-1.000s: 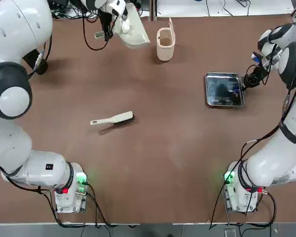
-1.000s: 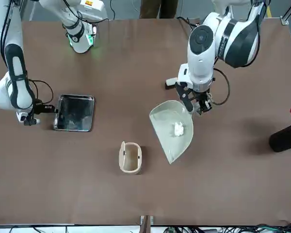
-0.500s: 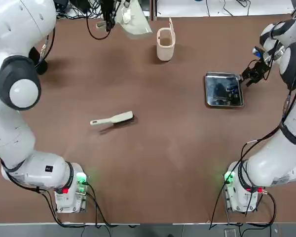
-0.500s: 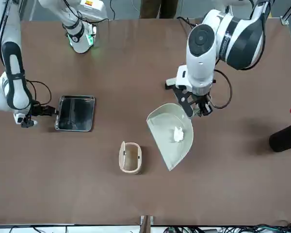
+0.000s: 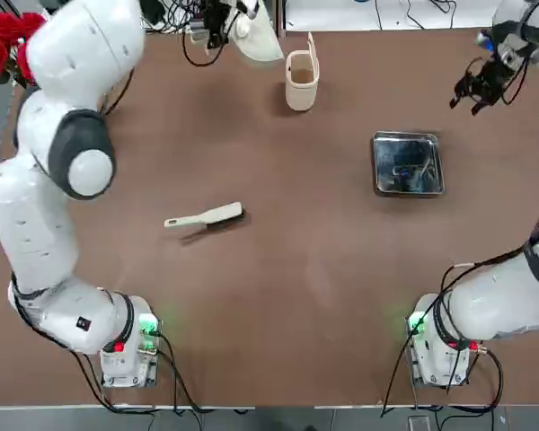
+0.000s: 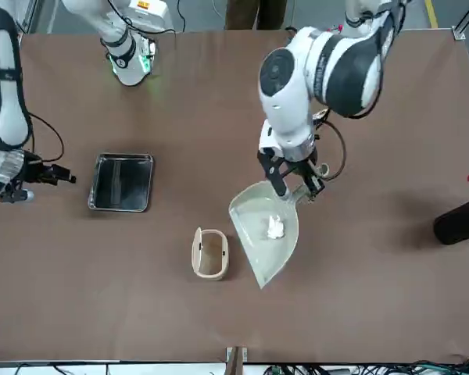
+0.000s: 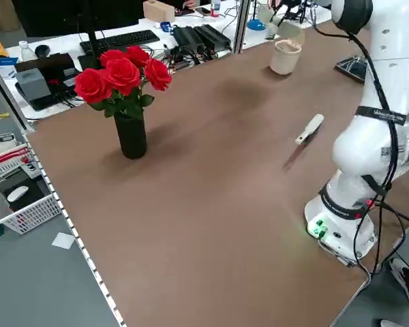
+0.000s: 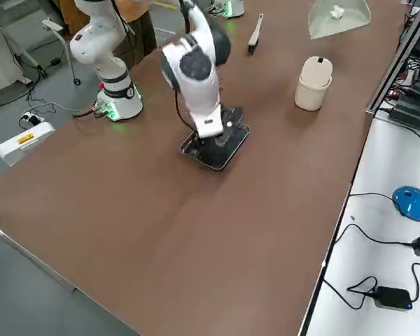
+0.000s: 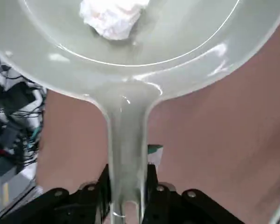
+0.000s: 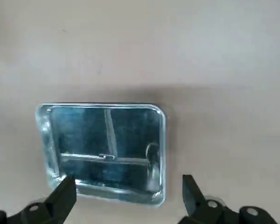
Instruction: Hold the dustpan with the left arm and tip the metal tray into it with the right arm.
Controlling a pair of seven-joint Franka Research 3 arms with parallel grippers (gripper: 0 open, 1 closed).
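The cream dustpan point(image 6: 259, 234) hangs above the table near its far edge, beside the cup-shaped bin point(image 6: 210, 253), with a white crumpled wad point(image 6: 275, 228) in its scoop. My left gripper point(image 6: 293, 178) is shut on the dustpan's handle point(image 9: 126, 154); the dustpan point(image 5: 256, 31) also shows in the top view. The metal tray point(image 5: 407, 163) lies flat on the table at the right. My right gripper point(image 5: 479, 85) hovers open, off the tray's far right corner and apart from it. In the right wrist view the tray point(image 10: 102, 151) lies beyond the spread fingers point(image 10: 65, 193).
A slim cream hand brush point(image 5: 205, 216) lies left of the table's middle. A dark vase of red roses point(image 7: 126, 95) stands at the far left. Cables and desk gear lie beyond the far edge. Bare brown tabletop point(image 5: 323, 269) spreads between the arm bases.
The left arm carried the dustpan sideways toward the bin, the wad still in it. The right gripper drew back and up from the tray's edge; the tray stayed flat.
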